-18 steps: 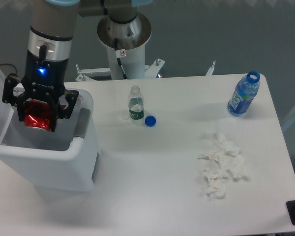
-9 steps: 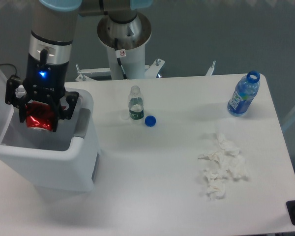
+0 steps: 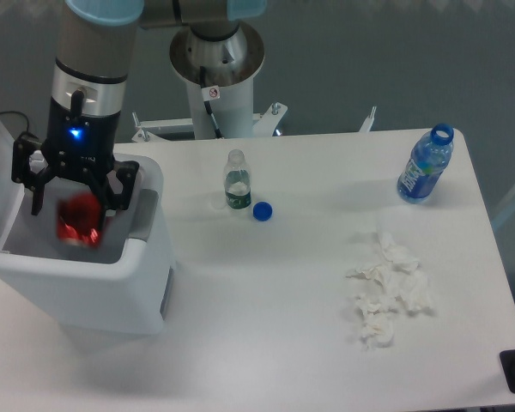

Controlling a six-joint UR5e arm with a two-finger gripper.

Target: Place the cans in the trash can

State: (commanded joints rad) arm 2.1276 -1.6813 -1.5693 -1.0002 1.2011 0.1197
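White table, grey backdrop. Fixed camera: gripper is hanging over the open trash can, fingers spread. Red can, blurred, is sitting just below the gripper, inside the bin mouth, apparently dropping free; long axis unclear.

The red can is looking like shiny metal, the trash can smooth white plastic, the tissues showing crumpled paper.

Gripper: fingers spread, over the open trash can
Red can: blurred, below the fingers, inside the bin
Table: two bottles, blue cap, crumpled tissue
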